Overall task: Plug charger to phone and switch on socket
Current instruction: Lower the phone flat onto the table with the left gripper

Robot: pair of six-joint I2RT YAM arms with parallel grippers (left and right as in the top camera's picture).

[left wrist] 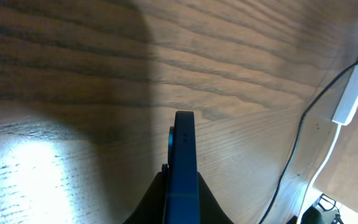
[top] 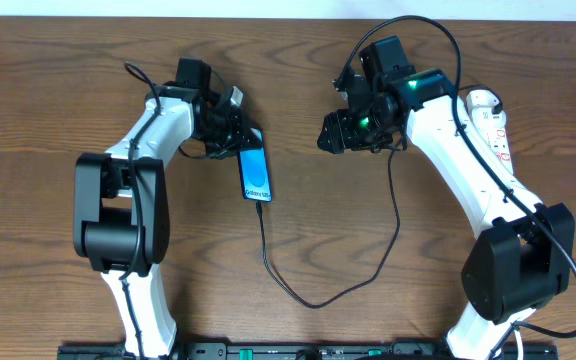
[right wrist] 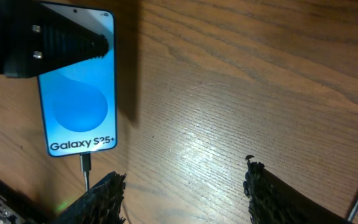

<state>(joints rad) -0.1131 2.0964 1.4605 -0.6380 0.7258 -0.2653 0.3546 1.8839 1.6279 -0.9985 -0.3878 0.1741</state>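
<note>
A brown wooden table (top: pixel 28 300) with wavy grain fills the view; a black rail (top: pixel 268 351) runs along its near edge.

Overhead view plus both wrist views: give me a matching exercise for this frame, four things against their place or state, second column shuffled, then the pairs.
Things:
1. phone
2. charger
3. socket
4. right gripper

Places or states:
A. tip meets the phone's bottom edge, cable loops over the table
B. open, holding nothing
C. clamped at its top end by the left gripper
D. lies on the right side, partly under the right arm

Pairs: 1-C, 2-A, 3-D, 4-B.
</note>
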